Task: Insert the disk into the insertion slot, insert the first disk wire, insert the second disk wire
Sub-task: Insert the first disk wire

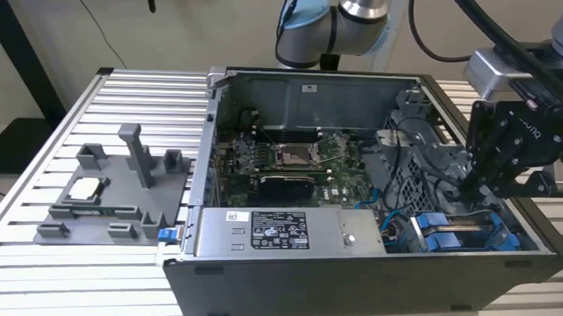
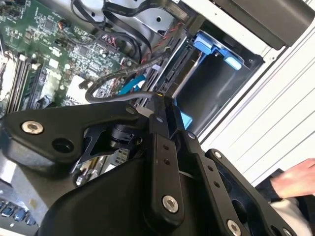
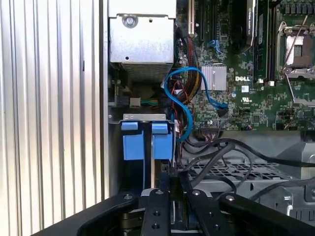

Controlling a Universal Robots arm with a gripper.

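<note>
Both jaws pinch a black wire beside the insertion slot.

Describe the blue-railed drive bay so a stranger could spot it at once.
Find the open computer case on the slatted table, then its near corner at the exterior view's right, beside the silver power supply box. The drive bay is the dark metal pocket there; bright blue rails and tabs mark it out from its grey neighbours.
</note>
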